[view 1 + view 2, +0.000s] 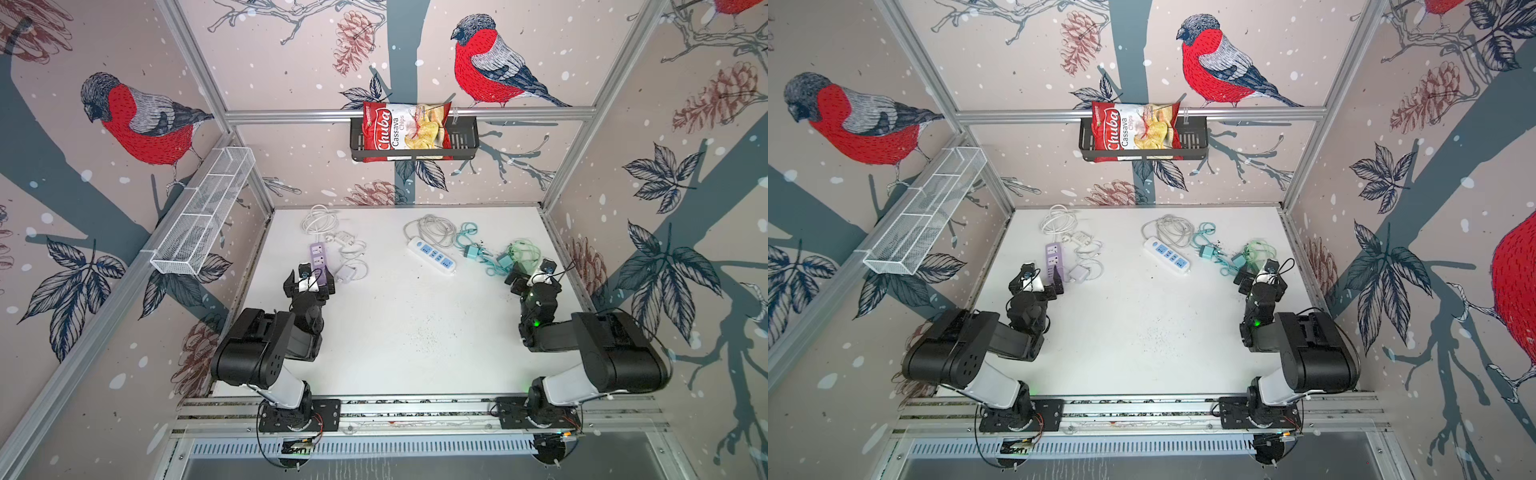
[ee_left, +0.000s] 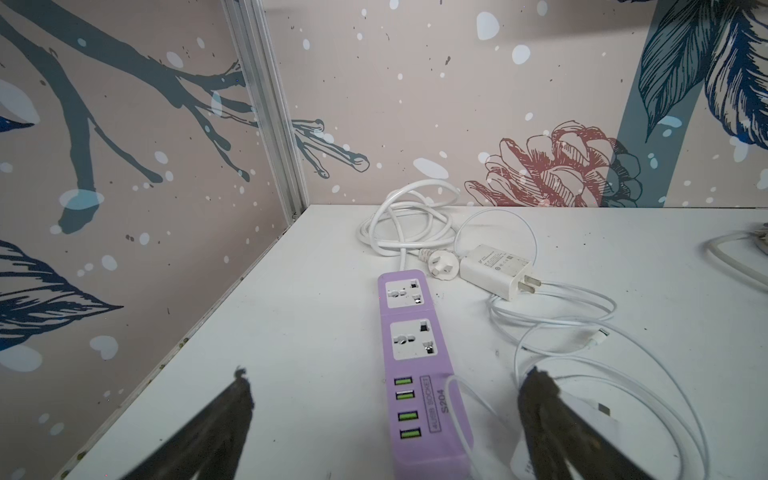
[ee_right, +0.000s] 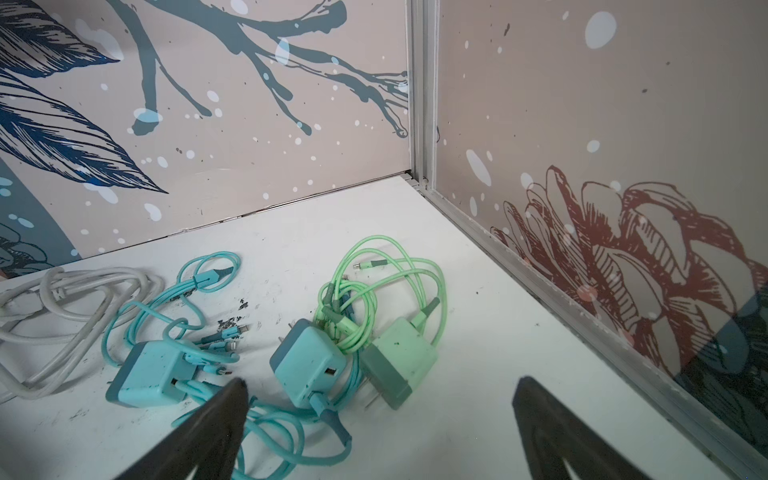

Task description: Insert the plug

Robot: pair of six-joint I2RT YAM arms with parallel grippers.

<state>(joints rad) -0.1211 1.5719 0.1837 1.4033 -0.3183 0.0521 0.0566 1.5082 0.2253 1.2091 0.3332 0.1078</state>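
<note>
1. My left fingers [image 2: 224, 415] stand wide and hold nothing. My right fingers [image 3: 216, 419] are equally wide and empty.
2. At lower centre of the left wrist frame, the purple power strip [image 2: 415, 353] lies on the surface between the left fingers. Its long axis runs straight away from me, sockets up.
3. The white charger [image 2: 494, 270] lies just right of the strip's far end, prongs pointing lower right, away from the sockets.
4. Ahead of the right fingers, at lower centre, the green charger [image 3: 399, 357] sits just beside a teal charger [image 3: 307, 365].
5. Judgement: the left arm is nearer to the white charger and the purple sockets.
</note>
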